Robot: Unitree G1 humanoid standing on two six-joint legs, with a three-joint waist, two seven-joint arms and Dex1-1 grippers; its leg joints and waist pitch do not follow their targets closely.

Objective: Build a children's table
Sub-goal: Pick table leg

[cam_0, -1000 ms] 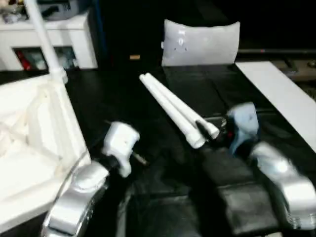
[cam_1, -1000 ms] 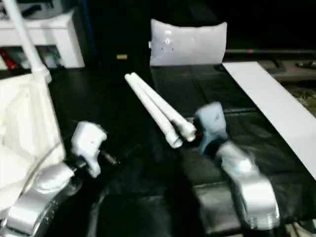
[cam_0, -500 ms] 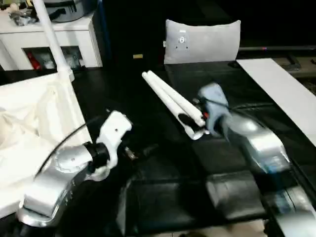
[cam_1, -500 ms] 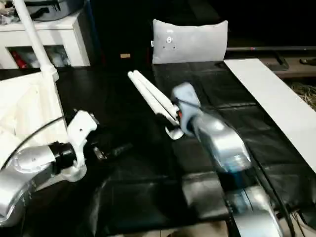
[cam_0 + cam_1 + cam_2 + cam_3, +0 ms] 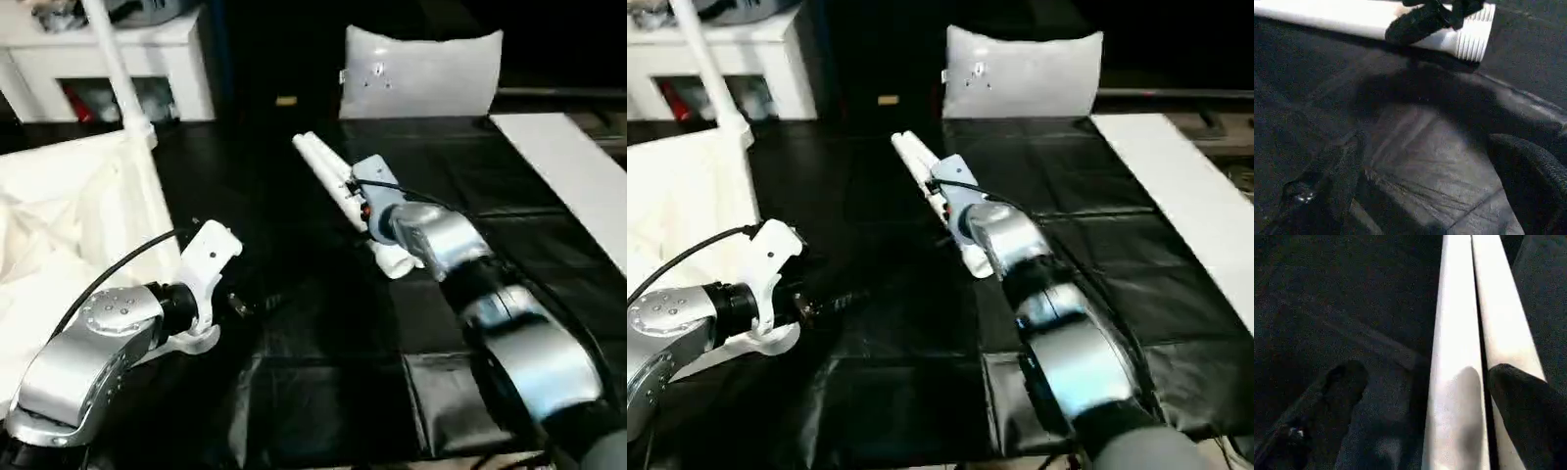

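Right gripper (image 5: 1420, 416), on my right arm, reaches out over the black mat (image 5: 323, 392) to two loose white legs (image 5: 338, 191) that lie side by side, touching along their length, in the middle of the mat. Its two black fingers (image 5: 1344, 382) are spread wide, not clamped on anything; in the right wrist view one finger hangs above the mat beside the pair and the other lies over the far leg, so the nearer leg runs between them. I count two legs lying here, with a ribbed end (image 5: 1474, 34) of one visible in the left wrist view. Left gripper (image 5: 1425, 196) hangs low over the bare mat, near that ribbed end, its two fingers also wide apart and holding nothing. At my left lies one white table top (image 5: 69, 225), underside up, with ribs showing. One more white leg (image 5: 116, 64) stands upright at its far corner, so I count three legs in all. One grey-white cushion (image 5: 421, 73) stands at the far edge of the mat, well apart from the legs. One white board (image 5: 568, 176) lies along my right side, and one white shelf unit (image 5: 108, 59) stands at the far left.
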